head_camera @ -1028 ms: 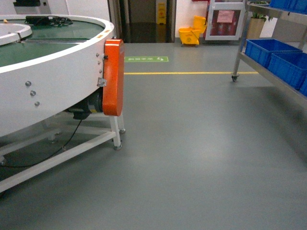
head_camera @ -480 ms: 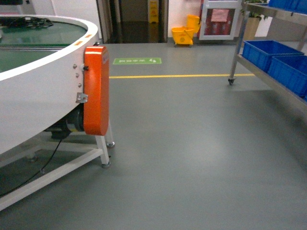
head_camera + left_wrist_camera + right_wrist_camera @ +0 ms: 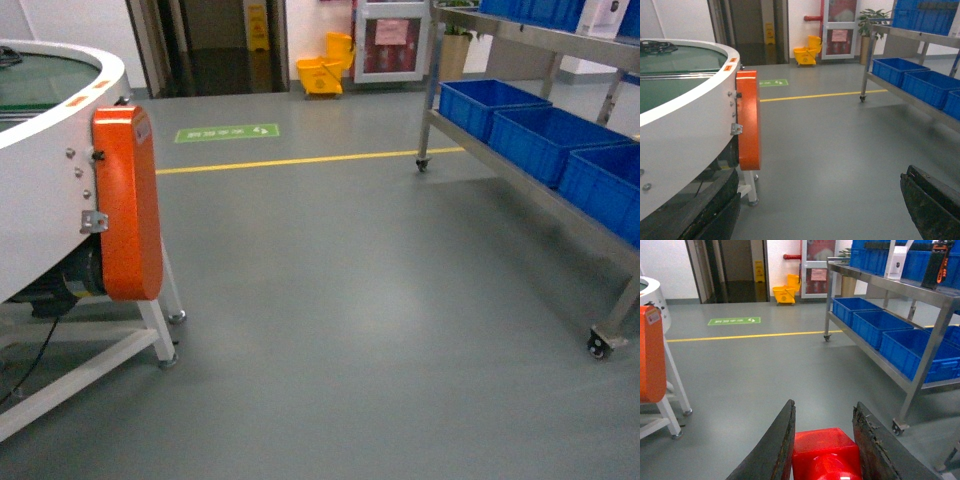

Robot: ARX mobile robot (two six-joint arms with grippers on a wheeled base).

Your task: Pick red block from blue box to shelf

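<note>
On the left stands the white round-edged table with its orange guard, and the left gripper hangs wide open with nothing in it. The right gripper clamps the red block between its fingers above the grey floor. The steel shelf with blue crates stands to the right.

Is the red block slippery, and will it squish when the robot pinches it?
Probably a bit slippery: the red block looks glossy. It likely won't squish; its edges stay crisp between the right gripper fingers. Small plastic, so probably light.
</note>
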